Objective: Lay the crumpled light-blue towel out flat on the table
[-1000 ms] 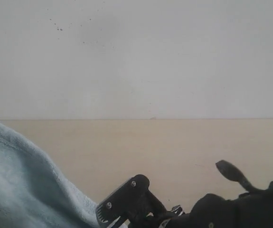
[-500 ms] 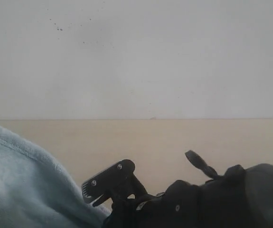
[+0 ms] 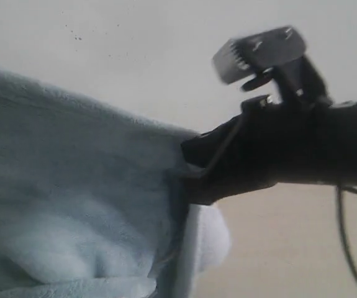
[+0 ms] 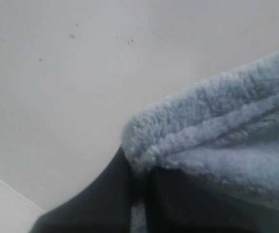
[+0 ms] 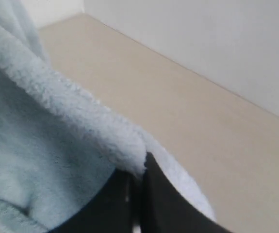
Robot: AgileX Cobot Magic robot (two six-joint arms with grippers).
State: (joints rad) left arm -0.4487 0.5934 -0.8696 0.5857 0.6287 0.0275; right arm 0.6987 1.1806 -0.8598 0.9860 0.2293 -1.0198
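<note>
The light-blue fluffy towel [image 3: 72, 186] hangs lifted and bunched, filling the left half of the exterior view. My right gripper [image 3: 187, 177] reaches in from the right on a black arm and meets the towel's edge near the middle. In the right wrist view the right gripper [image 5: 137, 178] is shut on the thick towel [image 5: 42, 145] edge, above the beige table [image 5: 178, 97]. In the left wrist view the left gripper [image 4: 140, 180] is shut on the hemmed rim of the towel [image 4: 226, 121]. The left gripper itself does not show in the exterior view. The white label is not visible.
The beige table [image 3: 290, 248] shows bare below the right arm. The white speckled wall [image 3: 135, 37] stands behind it. A grey toothed part [image 3: 259, 53] sticks up from the right arm, blurred. A thin cable [image 3: 346, 236] hangs under the arm.
The right arm has swung from the bottom edge up to mid-height. The towel has risen with it and now covers the left half of the exterior view.
</note>
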